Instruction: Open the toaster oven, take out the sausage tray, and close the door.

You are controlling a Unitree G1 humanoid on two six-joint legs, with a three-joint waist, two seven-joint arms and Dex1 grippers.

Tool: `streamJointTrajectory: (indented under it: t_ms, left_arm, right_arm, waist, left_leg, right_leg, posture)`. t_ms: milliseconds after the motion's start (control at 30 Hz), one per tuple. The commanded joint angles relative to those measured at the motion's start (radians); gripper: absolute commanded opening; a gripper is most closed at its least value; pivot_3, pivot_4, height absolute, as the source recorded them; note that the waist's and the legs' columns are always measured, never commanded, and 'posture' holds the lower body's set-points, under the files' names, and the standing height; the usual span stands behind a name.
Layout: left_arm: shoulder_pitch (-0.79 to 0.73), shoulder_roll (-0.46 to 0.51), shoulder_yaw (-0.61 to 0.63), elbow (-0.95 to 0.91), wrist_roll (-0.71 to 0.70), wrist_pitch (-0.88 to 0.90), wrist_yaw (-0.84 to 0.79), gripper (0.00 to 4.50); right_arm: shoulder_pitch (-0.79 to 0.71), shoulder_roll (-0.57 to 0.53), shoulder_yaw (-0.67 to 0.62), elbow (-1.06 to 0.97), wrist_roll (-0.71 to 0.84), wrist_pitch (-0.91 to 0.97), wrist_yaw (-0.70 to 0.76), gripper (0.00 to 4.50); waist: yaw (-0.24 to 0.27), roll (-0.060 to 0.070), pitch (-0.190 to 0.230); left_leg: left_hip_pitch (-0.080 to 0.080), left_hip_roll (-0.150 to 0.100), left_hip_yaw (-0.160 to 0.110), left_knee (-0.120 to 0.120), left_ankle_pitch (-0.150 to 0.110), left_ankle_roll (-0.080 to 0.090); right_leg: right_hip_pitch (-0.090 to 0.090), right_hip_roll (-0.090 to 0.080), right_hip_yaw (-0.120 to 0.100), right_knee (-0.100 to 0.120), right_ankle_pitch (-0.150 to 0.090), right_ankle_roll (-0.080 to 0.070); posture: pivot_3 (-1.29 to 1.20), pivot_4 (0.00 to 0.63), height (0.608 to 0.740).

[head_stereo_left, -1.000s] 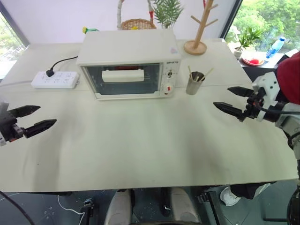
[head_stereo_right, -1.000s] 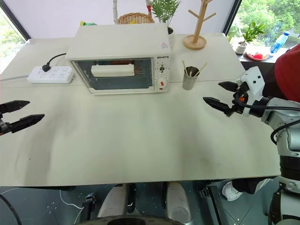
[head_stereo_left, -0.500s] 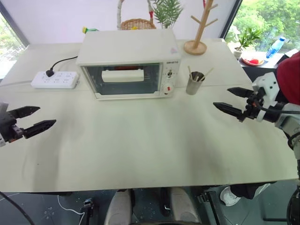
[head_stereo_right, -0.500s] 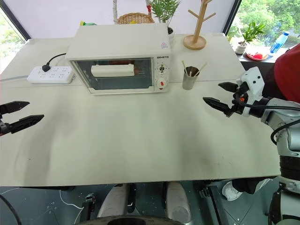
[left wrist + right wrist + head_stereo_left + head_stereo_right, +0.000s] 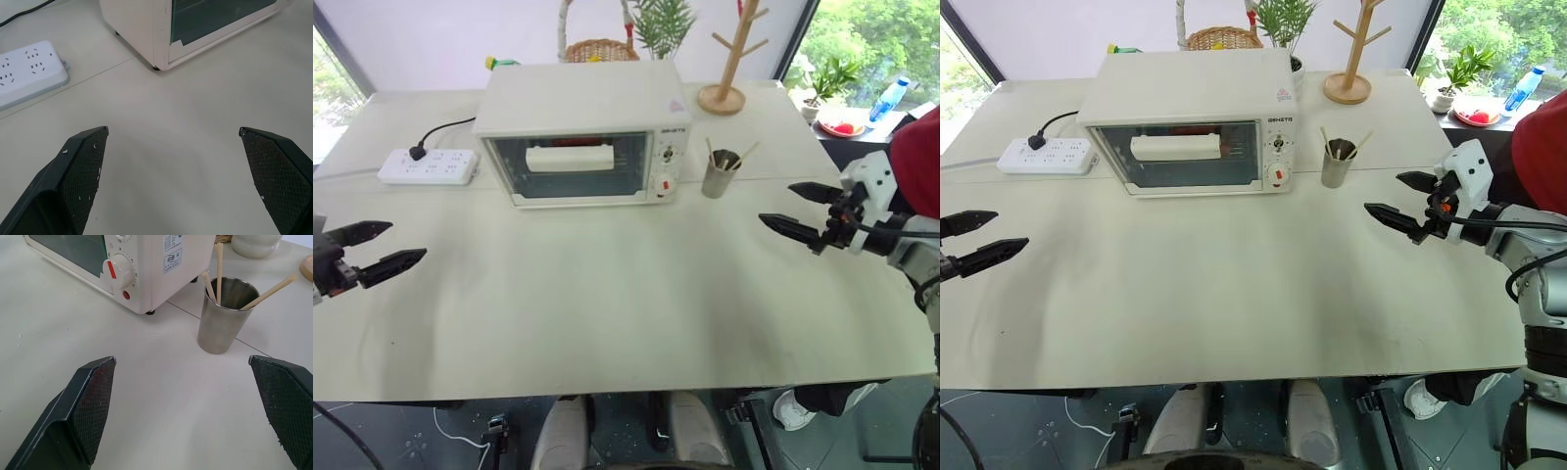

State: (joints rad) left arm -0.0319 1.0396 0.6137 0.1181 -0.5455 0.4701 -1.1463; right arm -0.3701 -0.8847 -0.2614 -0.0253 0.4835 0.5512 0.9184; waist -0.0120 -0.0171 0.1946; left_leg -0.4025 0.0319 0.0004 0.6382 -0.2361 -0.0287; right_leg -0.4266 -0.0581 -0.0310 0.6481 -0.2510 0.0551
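Note:
The cream-white toaster oven (image 5: 576, 132) stands at the back middle of the table. Its glass door (image 5: 568, 164) is shut, with the white bar handle (image 5: 570, 158) across its upper part. A bit of red shows behind the glass; the sausage tray is hidden inside. My left gripper (image 5: 374, 249) hovers open over the table's left edge, far from the oven. My right gripper (image 5: 795, 209) hovers open at the right, beyond the metal cup. Both are empty. The oven's lower left corner (image 5: 161, 46) and its dial panel (image 5: 122, 269) show in the wrist views.
A white power strip (image 5: 429, 166) with a black plug lies left of the oven. A steel cup (image 5: 718, 173) of wooden sticks stands right of it. A wooden mug tree (image 5: 724, 90), a wicker basket (image 5: 598, 49) and a plant stand behind. A person in red (image 5: 917, 157) is at the right.

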Motion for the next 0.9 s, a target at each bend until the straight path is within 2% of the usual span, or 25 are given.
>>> streamJointTrajectory:
  t_ms: [33, 233, 400, 633, 900]
  left_arm:
    - [-0.025, 0.03, 0.018, -0.036, -0.025, 0.003, -0.021, 4.5]
    - [-0.118, 0.07, -0.061, -0.157, -0.112, 0.084, -0.097, 4.5]
    - [-0.342, 0.094, -0.232, -0.121, -0.112, 0.084, -0.17, 4.5]
    - [-0.635, 0.044, -0.433, 0.063, -0.026, 0.036, -0.245, 4.5]
    - [-0.822, 0.004, -0.531, 0.312, 0.061, -0.009, -0.35, 4.5]
  right_arm:
    - [-0.023, -0.009, -0.007, -0.031, 0.006, -0.015, 0.012, 4.46]
    - [-0.109, -0.002, 0.023, -0.17, 0.157, 0.143, 0.054, 4.46]
    - [-0.234, 0.098, 0.151, -0.274, 0.21, 0.236, 0.007, 4.46]
    - [-0.361, 0.274, 0.311, -0.253, 0.144, 0.246, -0.087, 4.46]
    - [-0.459, 0.418, 0.418, -0.066, 0.014, 0.176, -0.136, 4.46]
  waist:
    - [0.0, 0.0, 0.0]
    - [0.0, 0.0, 0.0]
    - [-0.002, -0.001, -0.001]
    - [-0.001, -0.001, -0.001]
    - [-0.002, -0.002, -0.001]
  left_leg:
    - [0.0, 0.0, 0.0, 0.0, 0.0, 0.0]
    - [0.0, 0.0, 0.0, 0.002, 0.0, 0.0]
    - [0.0, 0.001, -0.001, 0.003, 0.0, 0.0]
    - [-0.005, 0.001, -0.002, 0.009, -0.001, 0.002]
    - [-0.005, 0.001, -0.002, 0.009, -0.001, 0.002]
  right_leg:
    - [0.0, 0.0, 0.0, 0.0, 0.0, 0.0]
    - [0.0, 0.001, 0.0, 0.001, 0.0, 0.0]
    - [0.0, 0.003, 0.0, 0.002, 0.0, 0.0]
    - [-0.002, 0.004, 0.0, 0.004, 0.0, 0.0]
    - [-0.003, 0.004, 0.0, 0.005, 0.0, 0.0]
  posture:
    - [0.0, 0.15, 0.74]
    - [0.0, 0.15, 0.74]
    - [0.0, 0.15, 0.74]
    - [0.0, 0.15, 0.74]
    - [0.0, 0.15, 0.74]
